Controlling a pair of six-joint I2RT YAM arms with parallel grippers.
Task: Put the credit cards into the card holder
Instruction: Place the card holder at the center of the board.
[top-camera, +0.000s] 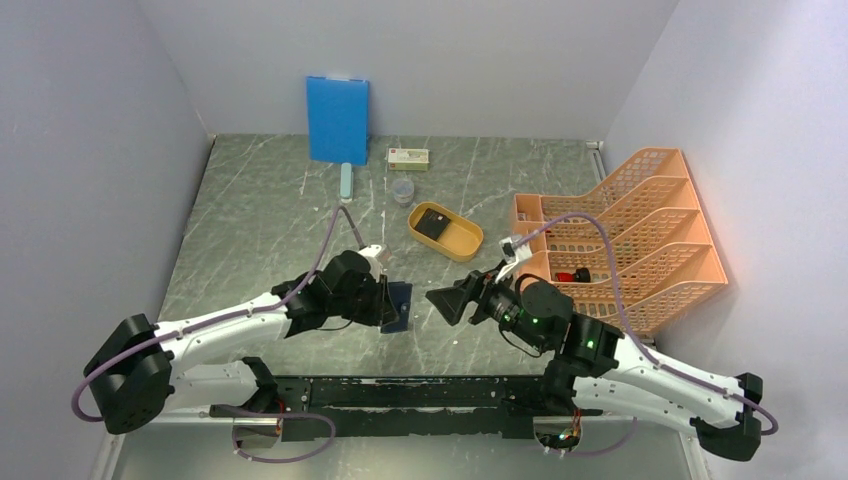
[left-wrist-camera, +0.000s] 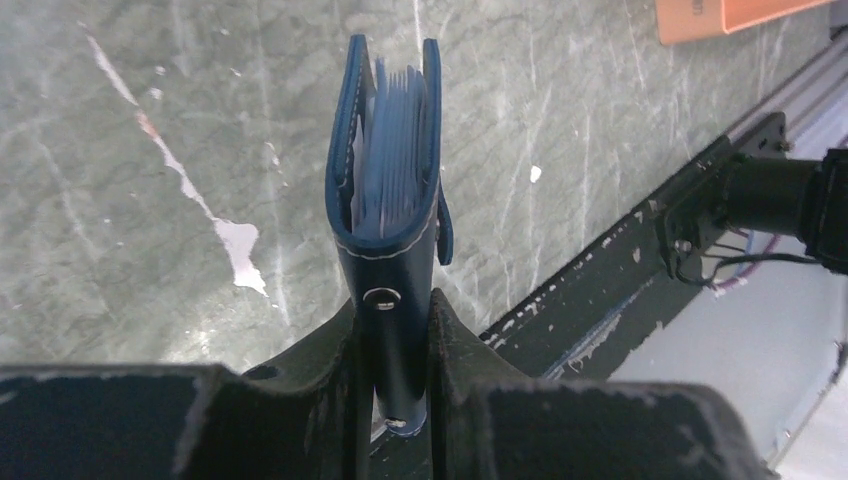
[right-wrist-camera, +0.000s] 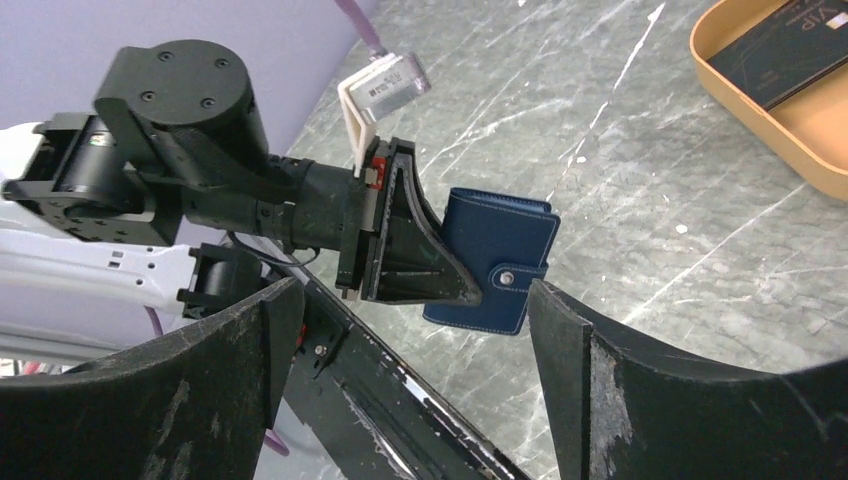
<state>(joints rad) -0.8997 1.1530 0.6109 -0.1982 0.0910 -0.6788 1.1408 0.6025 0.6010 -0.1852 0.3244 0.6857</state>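
Observation:
The dark navy card holder (top-camera: 398, 305) hangs just above the table, pinched at its clasp end by my left gripper (top-camera: 385, 300), which is shut on it. In the left wrist view the card holder (left-wrist-camera: 385, 230) gapes slightly, showing pale blue leaves inside; the left gripper (left-wrist-camera: 393, 320) clamps its snap end. My right gripper (top-camera: 445, 300) faces it from the right, open and empty. The right wrist view shows the card holder (right-wrist-camera: 500, 255) ahead of the right gripper (right-wrist-camera: 415, 295), apart from both fingers. A dark credit card (top-camera: 432, 222) lies in the yellow-orange tray (top-camera: 465, 246).
An orange file rack (top-camera: 620, 240) stands at the right. A bright blue board (top-camera: 337, 118) leans on the back wall, with a small box (top-camera: 408, 157), a clear cup (top-camera: 402, 190) and a pale bar (top-camera: 346, 180) near it. The black base rail (top-camera: 420, 390) runs along the front.

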